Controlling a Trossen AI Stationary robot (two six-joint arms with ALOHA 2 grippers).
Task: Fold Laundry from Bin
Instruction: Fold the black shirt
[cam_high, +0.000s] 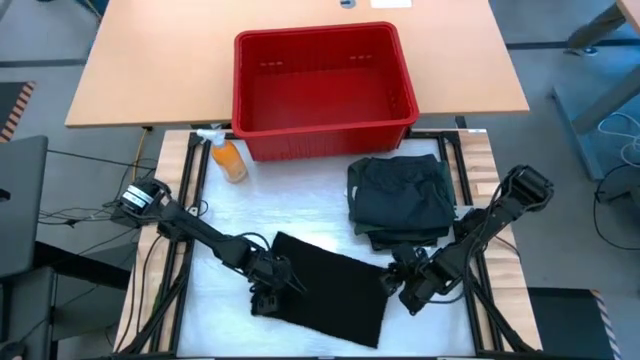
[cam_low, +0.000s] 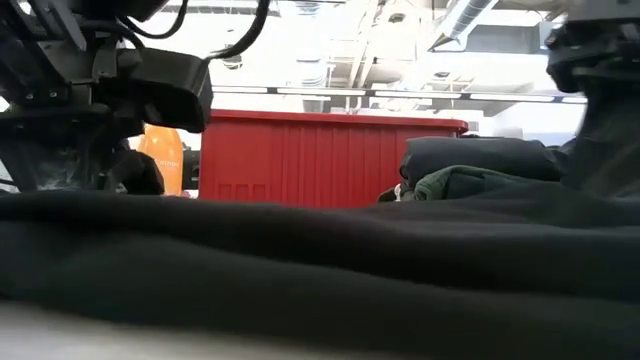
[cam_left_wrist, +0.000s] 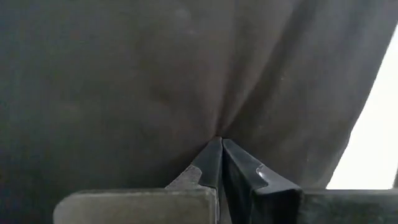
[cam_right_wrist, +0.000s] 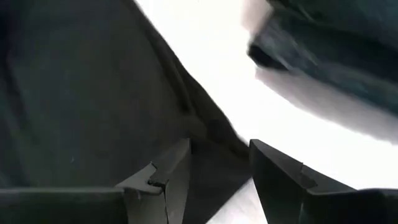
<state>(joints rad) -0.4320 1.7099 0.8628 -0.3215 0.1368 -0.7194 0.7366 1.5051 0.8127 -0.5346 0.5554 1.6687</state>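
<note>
A long black cloth (cam_high: 330, 290) lies spread flat on the white table top, in front of a folded stack of dark garments (cam_high: 400, 195). The red bin (cam_high: 325, 140) stands at the far edge. My left gripper (cam_high: 268, 295) is down at the cloth's left edge, shut on it. My right gripper (cam_high: 395, 283) hangs open at the cloth's right edge. In the right wrist view its two fingers (cam_right_wrist: 168, 174) stand on either side of that edge (cam_right_wrist: 211, 155); whether they touch it, I cannot tell. My left gripper (cam_left_wrist: 219, 144) pinches a small fold of the black cloth (cam_left_wrist: 217, 118) between its two shut fingertips, near the cloth's left edge. The fingers come from above, slanting down. Creases run out from the tips. The rest of the cloth lies on the table.
An orange spray bottle (cam_high: 228, 158) stands at the far left, beside the bin. The folded stack (cam_low: 480, 165) sits close behind my right arm. Bare white table (cam_high: 215, 215) shows to the left of the stack and behind the black cloth.
</note>
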